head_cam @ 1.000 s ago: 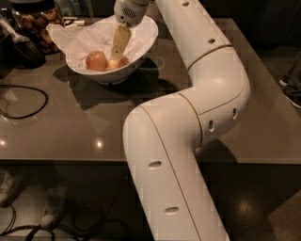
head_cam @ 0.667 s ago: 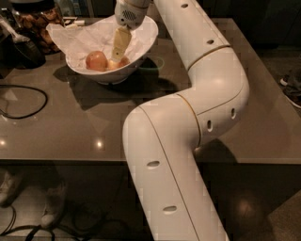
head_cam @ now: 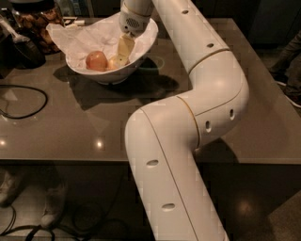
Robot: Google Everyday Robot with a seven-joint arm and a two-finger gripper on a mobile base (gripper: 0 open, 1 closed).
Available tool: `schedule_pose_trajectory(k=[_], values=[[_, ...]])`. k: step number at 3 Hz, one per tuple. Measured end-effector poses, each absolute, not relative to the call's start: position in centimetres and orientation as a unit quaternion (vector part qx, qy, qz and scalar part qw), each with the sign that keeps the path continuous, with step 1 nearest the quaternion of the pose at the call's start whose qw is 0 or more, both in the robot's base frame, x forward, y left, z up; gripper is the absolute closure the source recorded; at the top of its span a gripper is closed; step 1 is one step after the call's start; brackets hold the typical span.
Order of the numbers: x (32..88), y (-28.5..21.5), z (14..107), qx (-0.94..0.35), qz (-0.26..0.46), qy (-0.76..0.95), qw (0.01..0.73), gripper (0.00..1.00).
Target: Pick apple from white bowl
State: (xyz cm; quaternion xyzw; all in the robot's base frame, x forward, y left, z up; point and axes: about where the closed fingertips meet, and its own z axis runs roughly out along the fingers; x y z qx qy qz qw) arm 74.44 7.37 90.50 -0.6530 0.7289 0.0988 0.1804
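Observation:
The white bowl [head_cam: 137,58], lined with crumpled white paper [head_cam: 75,35], stands on the dark table at the upper left. A reddish apple [head_cam: 96,60] lies in the bowl's left half. A paler yellowish round thing [head_cam: 114,63] lies just right of it. My gripper [head_cam: 120,57] reaches down into the bowl from above. Its cream-coloured tip is at the pale round thing, right next to the apple. The wrist [head_cam: 135,14] hangs over the bowl's far rim.
My own white arm [head_cam: 207,94] bends across the table's middle and right. A black cable [head_cam: 28,101] loops on the left. A dark object [head_cam: 21,49] and a jar of brown things [head_cam: 40,21] stand left of the bowl. The table's front edge [head_cam: 70,157] is near.
The gripper has stayed inside the bowl and has shifted only slightly. The apple and the bowl have not moved.

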Motion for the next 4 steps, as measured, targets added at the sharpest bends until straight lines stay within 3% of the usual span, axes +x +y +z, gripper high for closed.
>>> schedule_pose_trajectory(k=[4], values=[[74.2, 8.3, 88.6, -0.653, 0.114, 0.732, 0.16, 0.33]])
